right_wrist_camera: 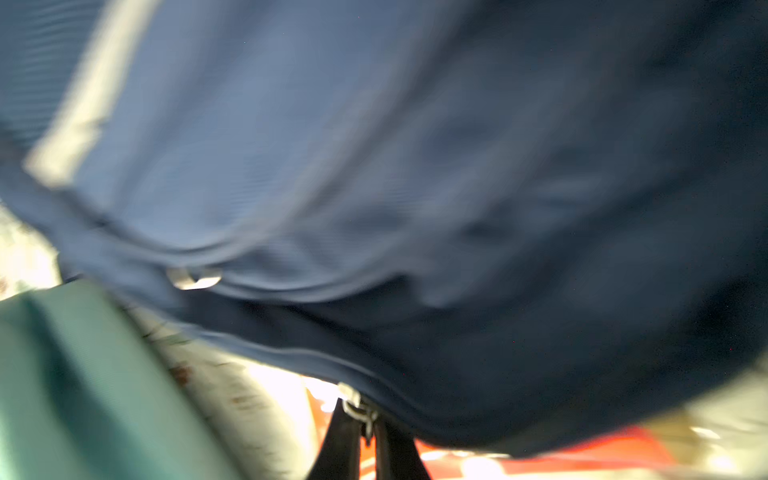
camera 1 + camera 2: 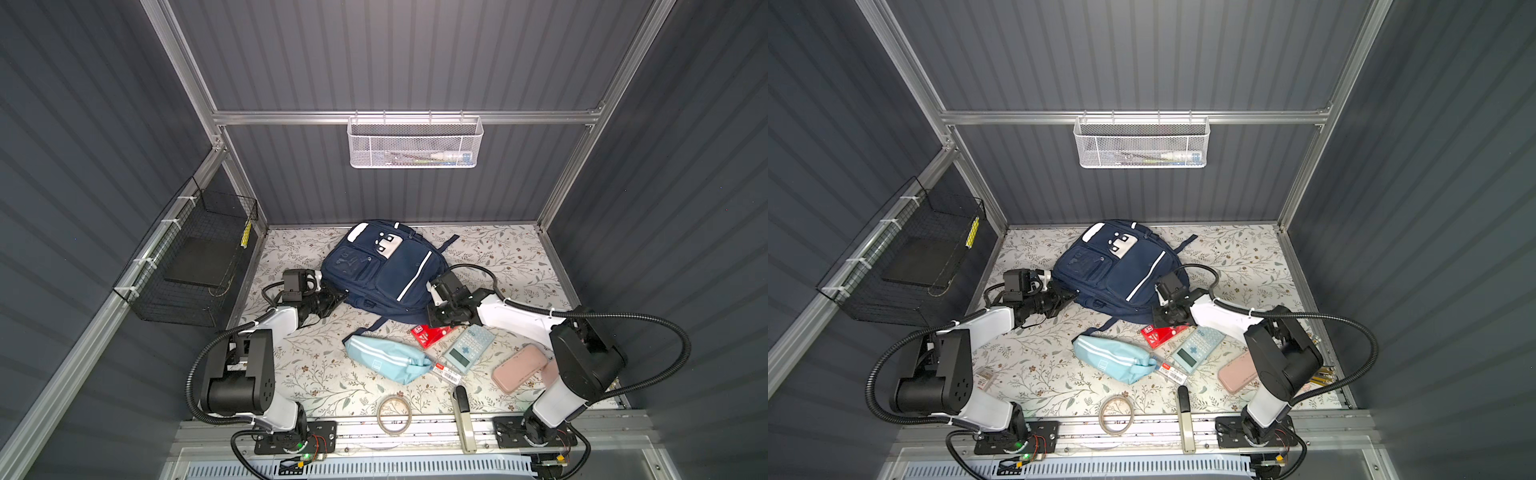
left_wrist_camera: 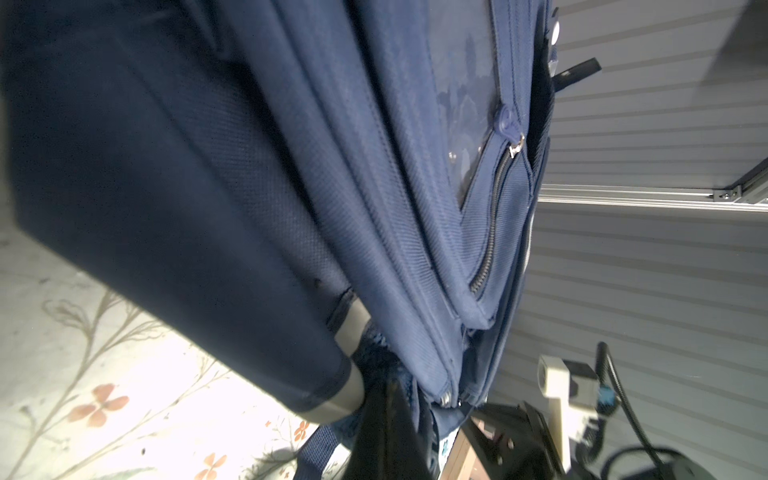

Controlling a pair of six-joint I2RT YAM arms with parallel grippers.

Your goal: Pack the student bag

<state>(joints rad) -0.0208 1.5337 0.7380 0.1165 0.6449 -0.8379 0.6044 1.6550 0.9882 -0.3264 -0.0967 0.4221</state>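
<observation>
The student bag [image 2: 386, 266] [image 2: 1121, 270], a navy backpack with white stripes and patches, lies front up at the back middle of the floral table. My left gripper [image 2: 338, 297] [image 2: 1073, 295] is at the bag's near left corner. In the left wrist view this gripper [image 3: 384, 399] is shut on navy fabric of the student bag [image 3: 249, 166] beside a strap. My right gripper [image 2: 430, 322] [image 2: 1156, 320] is at the bag's near right edge. In the right wrist view that gripper [image 1: 363, 419] is shut on a metal zip pull [image 1: 357, 409] of the student bag [image 1: 415, 187].
In front of the bag lie a light blue pouch [image 2: 386, 359], red box [image 2: 432, 334], calculator [image 2: 469, 347], pink pencil case [image 2: 519, 372], pen packet [image 2: 446, 372], tape roll [image 2: 394, 414] and a black-and-cream tool [image 2: 463, 415]. A black wire basket [image 2: 195, 266] hangs left, a white mesh basket [image 2: 415, 141] behind.
</observation>
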